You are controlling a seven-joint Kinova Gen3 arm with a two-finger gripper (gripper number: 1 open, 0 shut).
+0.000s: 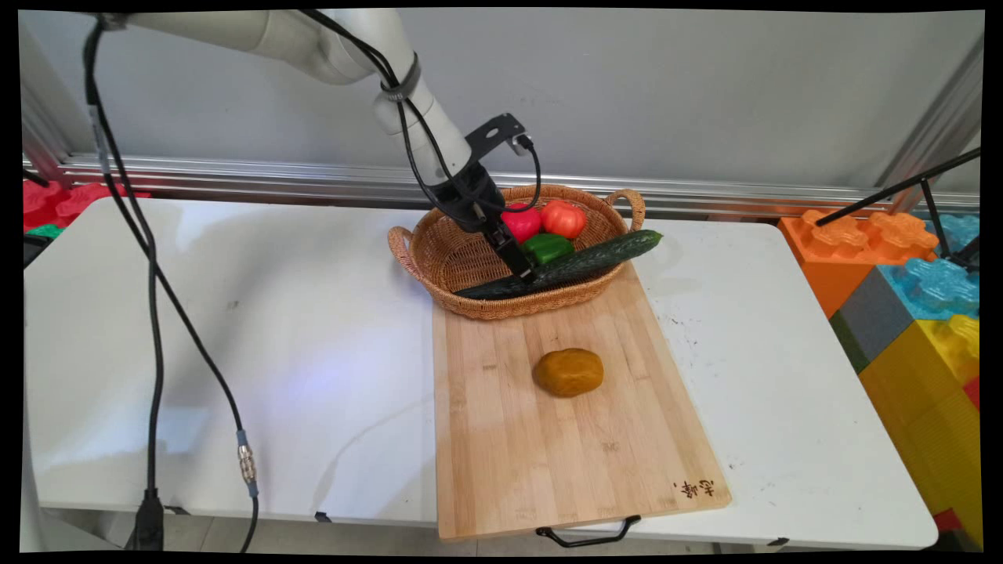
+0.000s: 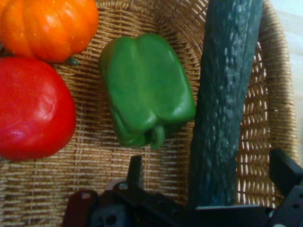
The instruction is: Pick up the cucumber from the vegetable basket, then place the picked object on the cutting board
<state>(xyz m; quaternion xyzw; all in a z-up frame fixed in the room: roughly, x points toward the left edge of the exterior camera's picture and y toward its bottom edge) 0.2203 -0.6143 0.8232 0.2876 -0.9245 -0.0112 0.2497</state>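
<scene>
White table (image 1: 235, 313); cutting board (image 1: 548, 439) on it; wicker basket (image 1: 439, 262) partly on board

A basket (image 1: 462, 270) sits at the cutting board's (image 1: 548, 439) far end (cucumber (image 1: 595, 260) across its rim); a potato (image 1: 568, 372) lies mid-board.

We see a white table (image 1: 235, 329) standing against a pale grey wall (image 1: 666, 86), with an aluminium rail (image 1: 235, 176) running along the wall's base. Large toy blocks (image 1: 917, 313) in orange, blue, yellow and grey are stacked to our right; red ones (image 1: 55, 200) sit far left.
</scene>
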